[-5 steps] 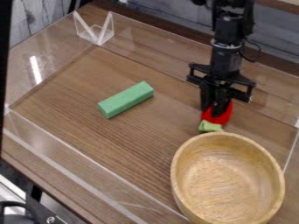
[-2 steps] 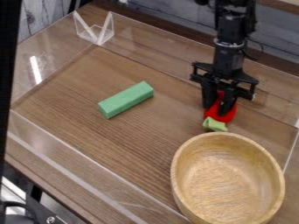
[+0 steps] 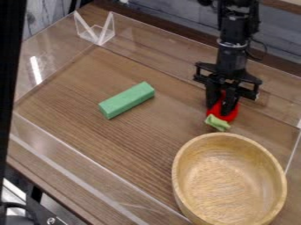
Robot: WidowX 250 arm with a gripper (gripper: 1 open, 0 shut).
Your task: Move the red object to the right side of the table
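The strawberry (image 3: 221, 117) is still between the gripper (image 3: 224, 106) jaws and moving to the right with them; release has not begun.

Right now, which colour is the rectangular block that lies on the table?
Green. The rectangular block shows clearly in the camera view, lying on the brown wood-grain table.

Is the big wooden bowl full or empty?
Empty. The wooden bowl shows only bare wood inside; the red object is between the gripper jaws beside it.
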